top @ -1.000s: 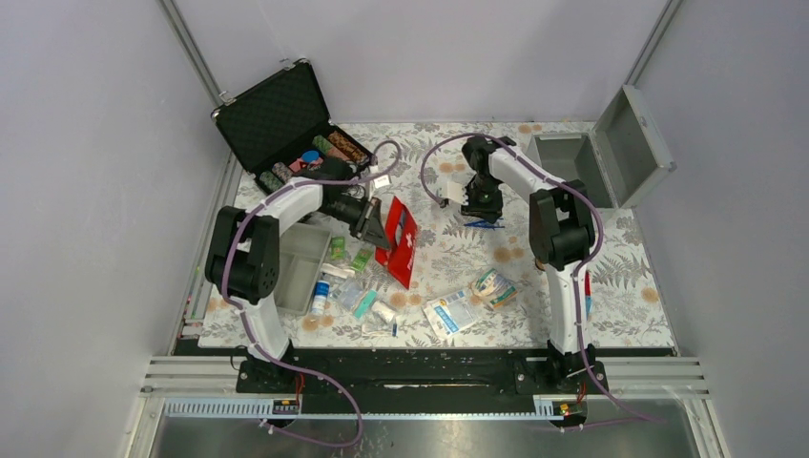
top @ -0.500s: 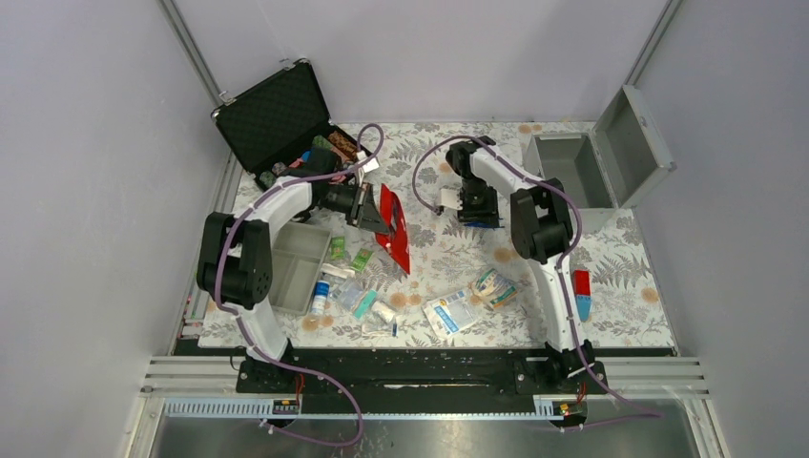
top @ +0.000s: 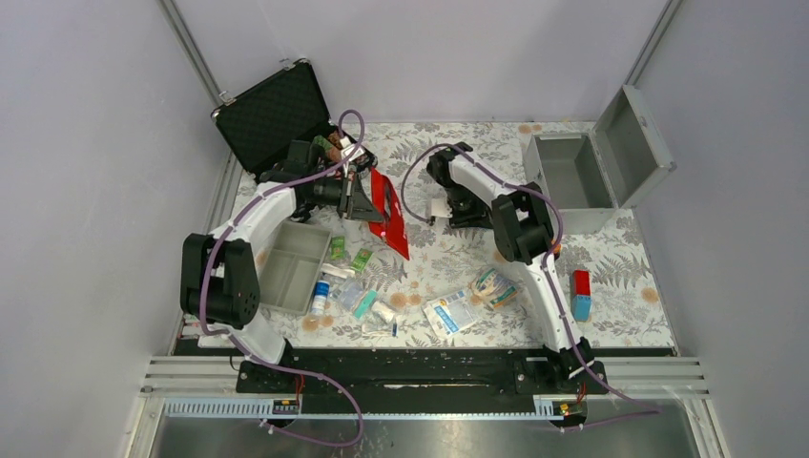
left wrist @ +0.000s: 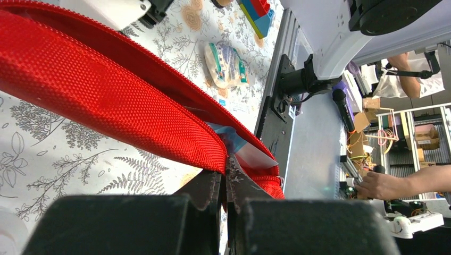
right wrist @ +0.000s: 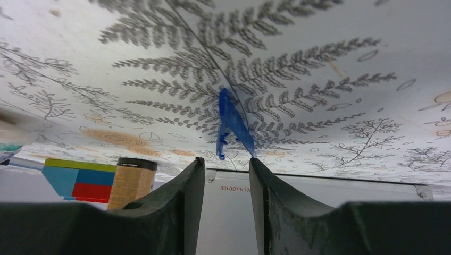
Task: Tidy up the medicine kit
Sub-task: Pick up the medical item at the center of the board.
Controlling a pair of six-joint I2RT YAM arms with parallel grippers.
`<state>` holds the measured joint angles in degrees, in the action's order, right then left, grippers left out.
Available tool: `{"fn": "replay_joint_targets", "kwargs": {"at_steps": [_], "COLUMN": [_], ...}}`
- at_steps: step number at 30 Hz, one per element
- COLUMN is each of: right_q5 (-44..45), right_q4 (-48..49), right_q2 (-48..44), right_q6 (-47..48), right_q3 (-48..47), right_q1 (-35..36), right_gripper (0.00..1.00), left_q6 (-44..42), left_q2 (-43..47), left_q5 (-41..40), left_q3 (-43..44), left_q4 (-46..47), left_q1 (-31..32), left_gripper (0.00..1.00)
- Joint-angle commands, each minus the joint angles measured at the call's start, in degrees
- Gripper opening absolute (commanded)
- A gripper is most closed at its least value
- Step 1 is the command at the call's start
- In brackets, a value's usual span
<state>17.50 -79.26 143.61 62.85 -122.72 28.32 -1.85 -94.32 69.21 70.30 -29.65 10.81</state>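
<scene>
The table [top: 630, 286] is lit evenly from above; faint shadows are cast. The right end effector [right wrist: 227, 163] is rendered blurred.

**Colours across the table**

The white table [top: 630, 258] is printed with grey ferns and tan blossoms. A red woven fabric pouch [top: 389, 212] sits upper centre, a silver-grey metal box [top: 572, 176] upper right, a black foam-lined case [top: 272, 114] upper left. There is also a small blue plastic piece [right wrist: 231, 119] and, lower right, a red-and-blue block [top: 580, 294].
</scene>
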Motion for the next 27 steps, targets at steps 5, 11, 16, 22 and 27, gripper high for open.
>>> {"fn": "replay_joint_targets", "kwargs": {"at_steps": [5, 11, 16, 22, 27], "right_q5": [2.0, 1.8, 0.4, -0.9, -7.1], "right_q4": [-7.5, -2.7, 2.4, 11.5, 16.0], "right_q2": [3.1, 0.4, -2.9, -9.4, -20.2], "right_q6": [-5.4, -7.6, -9.3, -13.2, -17.7], "right_q3": [-3.3, 4.3, 9.6, 19.1, 24.7], "right_q1": [4.7, 6.0, 6.0, 6.0, 5.9], "right_gripper": [0.43, 0.37, 0.3, 0.11, 0.0], "left_q6": [0.3, 0.1, 0.8, 6.0, 7.3], "left_q2": [3.9, 5.9, 6.8, 9.2, 9.3], "left_q5": [3.2, 3.1, 2.5, 0.0, -1.8], "left_q3": [-1.9, -2.9, -3.8, -5.7, -5.6], "left_q4": [4.3, 4.3, 4.7, 10.0, 11.5], "left_q1": [-1.4, -1.8, -1.8, -1.8, -1.9], "left_gripper": [0.0, 0.0, 0.0, 0.0, 0.0]}}
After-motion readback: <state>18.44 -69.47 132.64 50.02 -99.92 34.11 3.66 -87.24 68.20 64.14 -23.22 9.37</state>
